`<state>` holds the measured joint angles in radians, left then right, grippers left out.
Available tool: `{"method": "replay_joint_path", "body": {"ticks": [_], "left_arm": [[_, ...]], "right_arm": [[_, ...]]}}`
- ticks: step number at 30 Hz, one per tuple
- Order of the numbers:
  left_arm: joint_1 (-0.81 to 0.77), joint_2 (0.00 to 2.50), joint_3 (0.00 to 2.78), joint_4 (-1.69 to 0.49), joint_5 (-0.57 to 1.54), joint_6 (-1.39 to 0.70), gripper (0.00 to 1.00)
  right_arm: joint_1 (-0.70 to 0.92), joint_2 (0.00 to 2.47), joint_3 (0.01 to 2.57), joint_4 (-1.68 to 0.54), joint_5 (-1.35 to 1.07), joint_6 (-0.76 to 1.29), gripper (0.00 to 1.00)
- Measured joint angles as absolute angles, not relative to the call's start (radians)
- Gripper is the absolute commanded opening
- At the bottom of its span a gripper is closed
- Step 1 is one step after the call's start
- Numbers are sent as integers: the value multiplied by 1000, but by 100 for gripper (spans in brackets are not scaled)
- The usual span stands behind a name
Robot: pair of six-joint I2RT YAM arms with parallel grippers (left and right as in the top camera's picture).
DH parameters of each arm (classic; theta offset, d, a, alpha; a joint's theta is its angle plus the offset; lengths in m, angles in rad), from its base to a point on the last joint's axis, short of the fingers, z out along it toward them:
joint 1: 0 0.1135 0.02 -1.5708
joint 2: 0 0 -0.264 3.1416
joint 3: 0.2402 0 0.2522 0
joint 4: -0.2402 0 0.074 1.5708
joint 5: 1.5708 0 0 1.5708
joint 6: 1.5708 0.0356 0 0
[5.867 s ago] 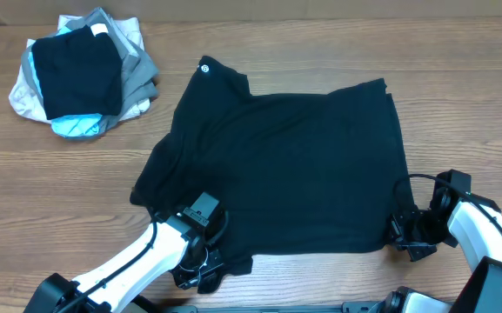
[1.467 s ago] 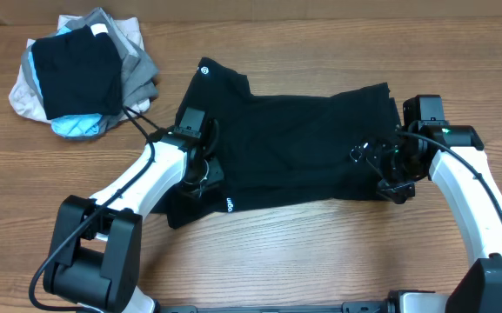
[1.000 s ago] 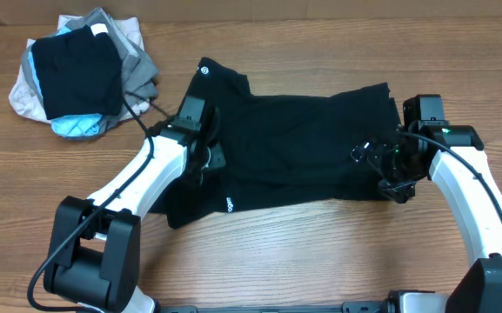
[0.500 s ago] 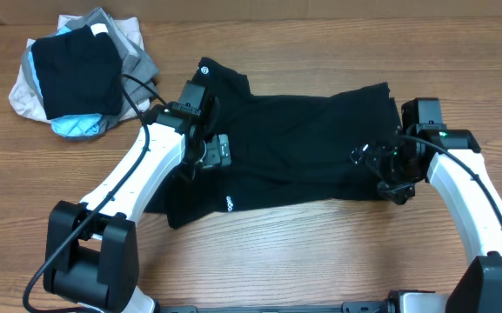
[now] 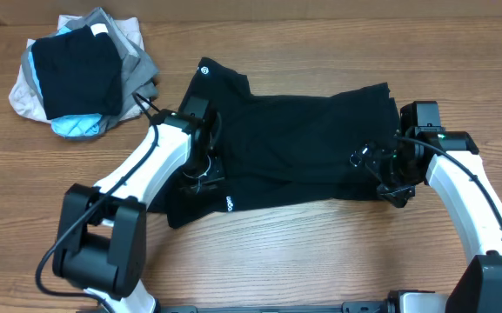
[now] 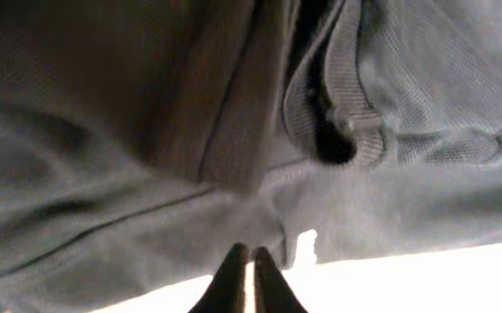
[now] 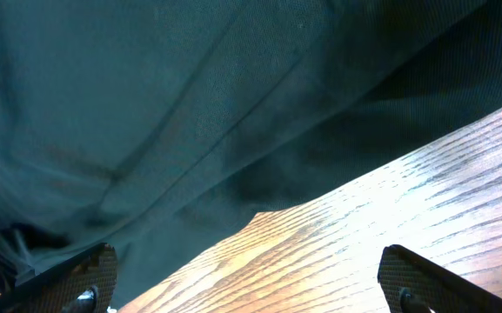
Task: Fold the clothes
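The shirt [image 5: 303,143] lies on the table [image 5: 320,252] between my arms, long axis left to right; my left gripper [image 5: 204,170], closed, sits on its left end, my right gripper [image 5: 390,178], spread wide, at its right edge

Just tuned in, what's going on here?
Both arms are at the black shirt, spread on the table and seemingly folded over along its near edge. The left gripper is shut over the shirt's left side; a pinch can't be confirmed. The right gripper is open at the right edge. A pile of clothes sits far left.
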<state>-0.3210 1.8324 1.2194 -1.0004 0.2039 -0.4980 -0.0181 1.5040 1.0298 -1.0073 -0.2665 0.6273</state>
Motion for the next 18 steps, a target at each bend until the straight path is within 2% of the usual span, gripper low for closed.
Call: {"method": "replay_joint_path", "body": {"ticks": [15, 18], "left_arm": [[-288, 1925, 1217, -798, 99, -493, 4], [-255, 1925, 1216, -723, 68, -461, 10]], "right_arm": [[-18, 1504, 1030, -1007, -266, 627, 100], [-18, 1504, 1030, -1007, -266, 627, 100]]}}
